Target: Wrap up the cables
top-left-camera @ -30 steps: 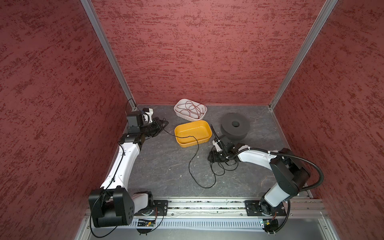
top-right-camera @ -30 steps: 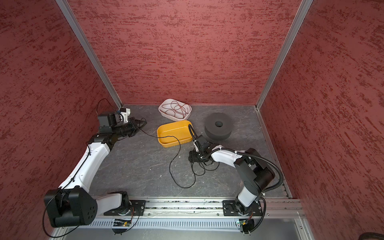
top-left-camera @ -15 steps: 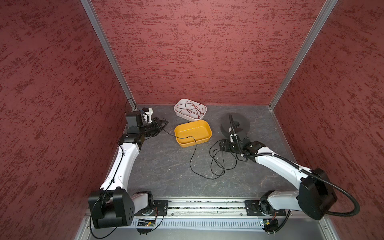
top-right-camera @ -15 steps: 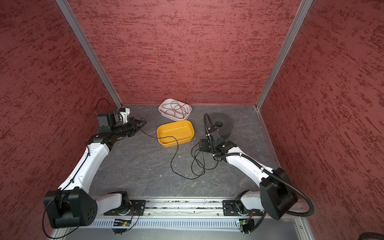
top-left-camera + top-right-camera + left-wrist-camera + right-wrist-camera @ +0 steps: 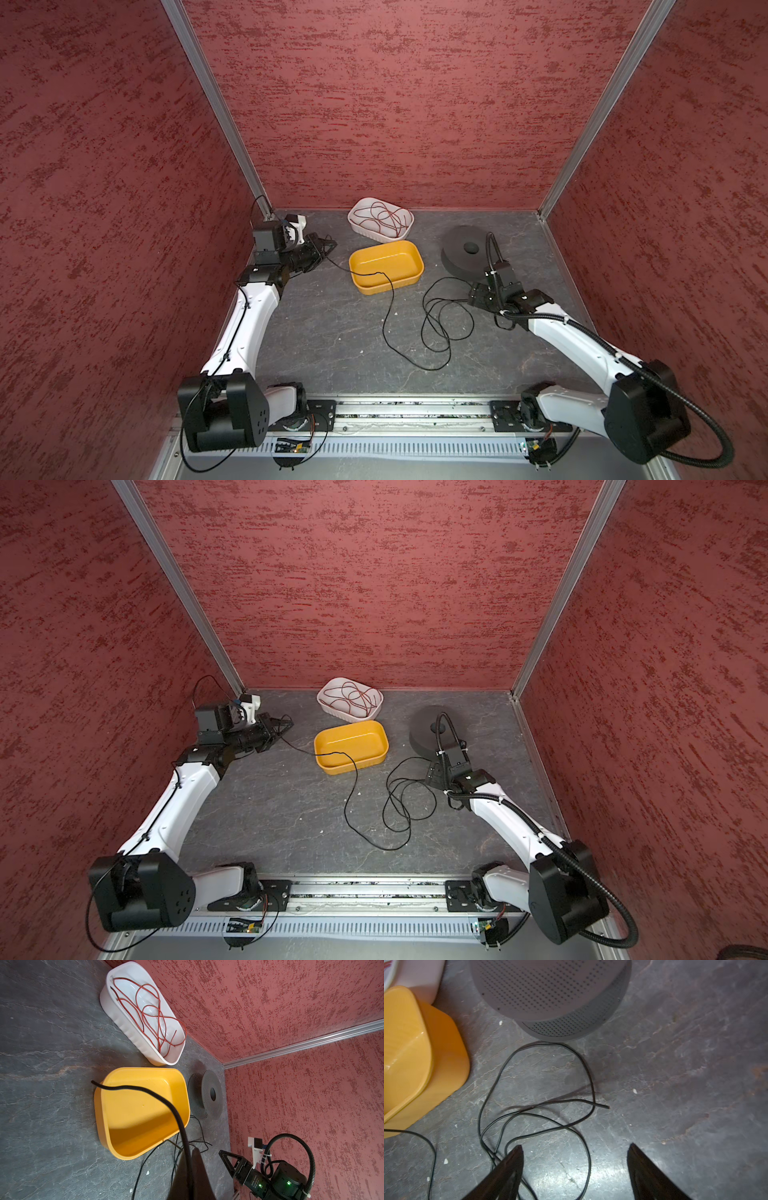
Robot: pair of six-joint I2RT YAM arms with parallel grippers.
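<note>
The cables are one thin black wire (image 5: pixel 444 324) (image 5: pixel 399 808). One end is pinched in my left gripper (image 5: pixel 328 245) (image 5: pixel 284 725) (image 5: pixel 192 1151), which is shut on it at the back left. From there the wire (image 5: pixel 145 1092) crosses the rim of the yellow tub (image 5: pixel 390 286) (image 5: pixel 353 766) and drops into loose loops on the floor. My right gripper (image 5: pixel 473 297) (image 5: pixel 432 777) (image 5: pixel 575 1145) hangs open just right of the loops, holding nothing. A strand lies on the floor between its fingers. The wire's free end (image 5: pixel 602 1105) lies ahead of them.
A dark grey spool (image 5: pixel 467 253) (image 5: pixel 424 729) (image 5: pixel 550 991) stands just behind the right gripper. A white tub (image 5: pixel 357 208) (image 5: pixel 128 1028) with a red wire sits at the back, behind the yellow tub (image 5: pixel 145 1109). Red walls enclose three sides.
The right arm has swung right, from beside the yellow tub toward the spool, and the wire loops have spread rightward. The left arm has not moved.
</note>
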